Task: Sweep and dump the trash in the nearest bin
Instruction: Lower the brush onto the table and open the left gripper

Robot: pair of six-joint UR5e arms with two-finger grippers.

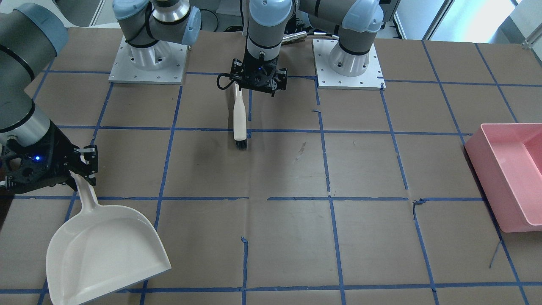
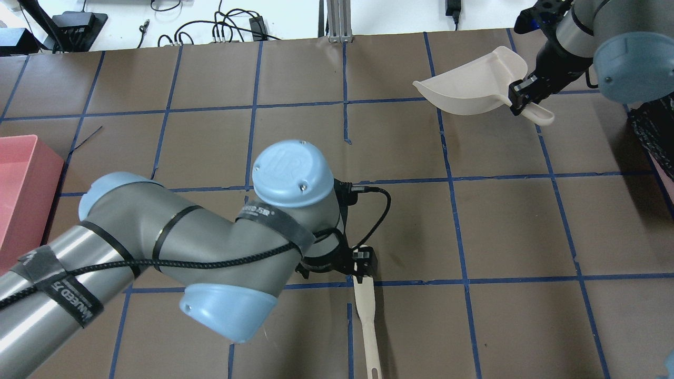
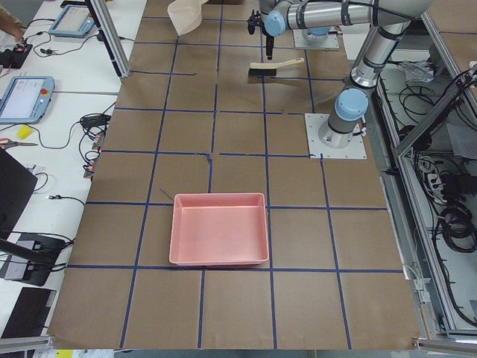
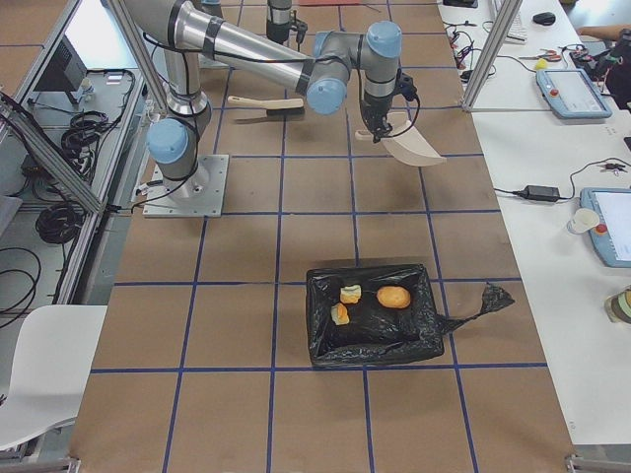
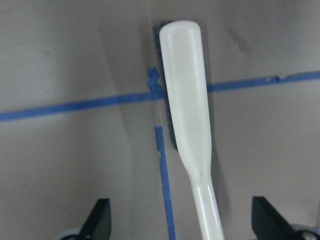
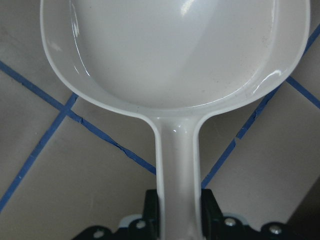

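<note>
The trash lies in a black-lined bin (image 4: 370, 315): a golden-brown potato-like lump (image 4: 393, 297) and two yellow-orange chunks (image 4: 350, 293) (image 4: 340, 314). My right gripper (image 1: 82, 169) is shut on the handle of a white dustpan (image 1: 106, 250). It holds the pan tilted over the table, and the pan is empty in the right wrist view (image 6: 175, 55). My left gripper (image 1: 258, 82) is open above the neck of a white brush (image 1: 239, 118) that lies on the table. Its fingers (image 5: 97, 220) stand wide on either side of the brush handle (image 5: 210, 215).
A pink bin (image 1: 508, 178) stands at the table's end on my left and also shows in the exterior left view (image 3: 220, 227). The black-lined bin shows at the overhead view's right edge (image 2: 653, 137). The brown table (image 1: 288, 237) has a blue tape grid.
</note>
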